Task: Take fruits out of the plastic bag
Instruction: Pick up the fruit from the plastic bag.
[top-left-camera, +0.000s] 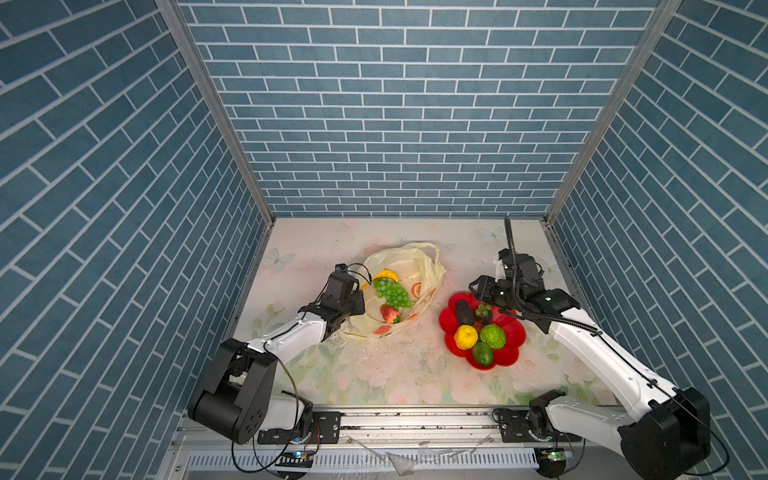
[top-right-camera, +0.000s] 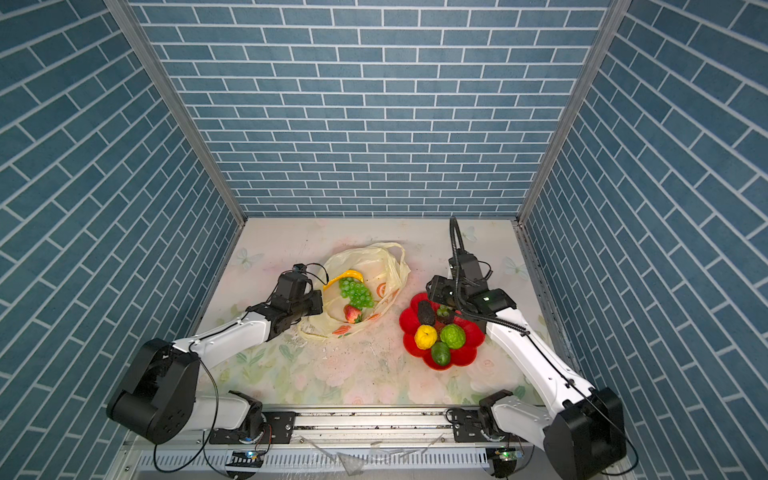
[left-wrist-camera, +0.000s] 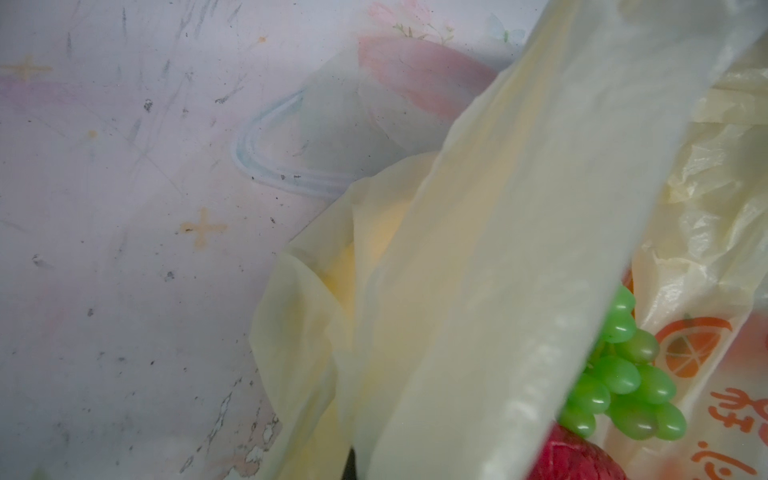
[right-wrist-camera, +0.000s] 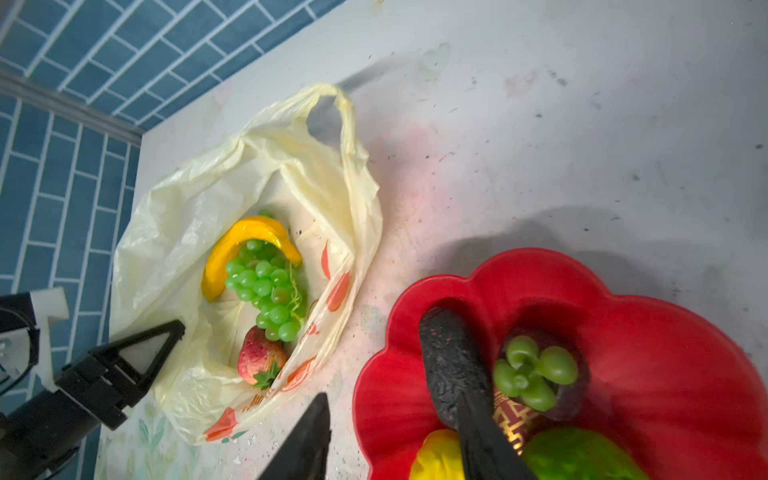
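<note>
The plastic bag (top-left-camera: 419, 266) (top-right-camera: 374, 259) lies open on the table left of centre. Inside it are a yellow banana (top-left-camera: 384, 275), a green grape bunch (right-wrist-camera: 270, 286) and a red strawberry (right-wrist-camera: 259, 359). My left gripper (top-left-camera: 360, 300) is shut on the bag's left edge; in the left wrist view the cream film (left-wrist-camera: 498, 249) hides the jaws. My right gripper (right-wrist-camera: 395, 428) hangs open over the red plate, holding nothing. Its fingers are well above a dark avocado (right-wrist-camera: 449, 365).
The red flower-shaped plate (top-left-camera: 448, 324) at centre right also holds a lemon (top-left-camera: 465, 336), a bumpy green citrus (top-left-camera: 493, 336), a green avocado (top-left-camera: 482, 353) and a dark fruit with a green top (top-left-camera: 483, 311). Blue brick walls enclose three sides.
</note>
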